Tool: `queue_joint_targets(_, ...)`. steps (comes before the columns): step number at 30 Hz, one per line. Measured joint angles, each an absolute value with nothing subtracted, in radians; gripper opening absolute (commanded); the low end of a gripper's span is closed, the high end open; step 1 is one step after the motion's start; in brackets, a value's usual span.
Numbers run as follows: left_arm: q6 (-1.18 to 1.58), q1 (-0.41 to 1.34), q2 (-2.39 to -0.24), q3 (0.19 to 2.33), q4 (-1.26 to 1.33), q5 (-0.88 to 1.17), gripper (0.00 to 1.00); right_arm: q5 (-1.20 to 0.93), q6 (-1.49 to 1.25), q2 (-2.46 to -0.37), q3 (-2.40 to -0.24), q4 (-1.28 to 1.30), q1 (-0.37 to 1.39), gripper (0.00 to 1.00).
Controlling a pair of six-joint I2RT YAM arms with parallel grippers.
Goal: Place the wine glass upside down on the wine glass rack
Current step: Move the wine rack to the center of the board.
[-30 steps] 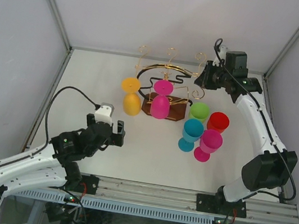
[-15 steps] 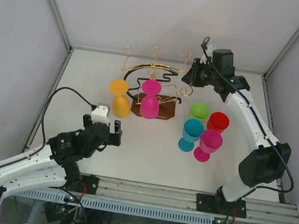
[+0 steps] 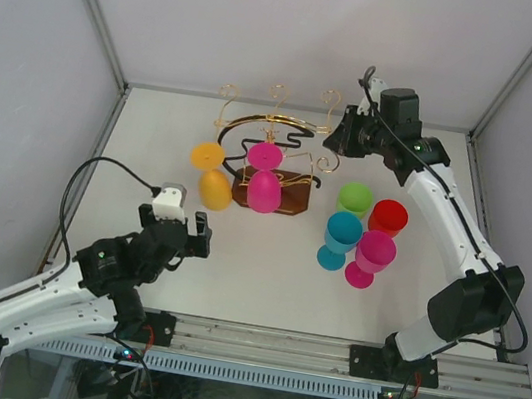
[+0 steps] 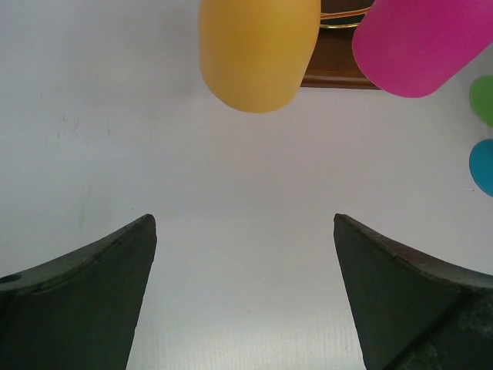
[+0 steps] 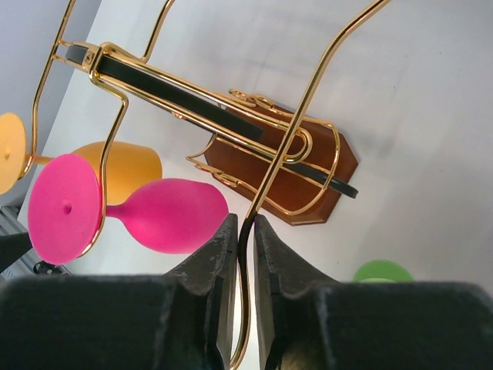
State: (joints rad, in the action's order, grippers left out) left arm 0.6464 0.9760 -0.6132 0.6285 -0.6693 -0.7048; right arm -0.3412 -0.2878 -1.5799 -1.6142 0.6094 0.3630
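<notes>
1. The white surface (image 3: pixel 263 280) carries everything. The two arms are bolted at its near edge.
2. The wine glass rack (image 3: pixel 291 199) stands toward the far middle of the surface. Its gold scroll arms rise above the black curved band and the brown wooden base.
3. The right hand (image 3: pixel 341 139) is at the rack's right side. Its fingers are nearly shut, pinching one gold wire upright. It holds the rack, not a glass.
4. The left hand (image 3: pixel 198 234) hovers low over bare surface, near the rack's left front. Its fingers are spread wide and hold nothing.
5. Two glasses already hang upside down by their feet. The orange glass (image 3: pixel 213 188) is on the left arm of the rack. The hung pink glass (image 3: pixel 264 191) is at the front, over the base.
6. Four glasses stand upright in a cluster to the right of the rack, apart from it. They are the green glass (image 3: pixel 354 197), the red glass (image 3: pixel 388 217), the blue glass (image 3: pixel 342 232) and the standing pink glass (image 3: pixel 375 249). No hand touches any of them.
7. The task looks partly done, with two glasses racked and four left. For the next glass nothing has begun: it has yet to be picked up, turned over and slid onto a free arm. The right hand appears to be steadying or positioning the rack.
</notes>
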Motion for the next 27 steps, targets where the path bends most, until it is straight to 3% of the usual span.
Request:
queue_joint_targets(15, 0.648, 0.976, -0.622, 0.628, -0.673, -0.704, 1.0, -0.331, -0.311, -1.579, -1.584, 0.583, 0.437, 0.09)
queue_joint_targets(19, 0.648, 0.976, -0.606, 0.628, -0.679, -0.705, 1.0, -0.332, -0.315, -1.579, -1.583, 0.578, 0.456, 0.25)
queue_joint_targets(21, 0.648, 0.976, -0.597, 0.629, -0.686, -0.707, 1.0, -0.336, -0.316, -1.579, -1.58, 0.576, 0.46, 0.42)
queue_joint_targets(25, 0.648, 0.976, -0.582, 0.639, -0.708, -0.725, 1.0, -0.334, -0.313, -1.555, -1.548, 0.571, 0.451, 0.63)
queue_joint_targets(27, 0.648, 0.976, -0.572, 0.651, -0.719, -0.738, 1.0, -0.334, -0.308, -1.514, -1.513, 0.57, 0.44, 0.81)
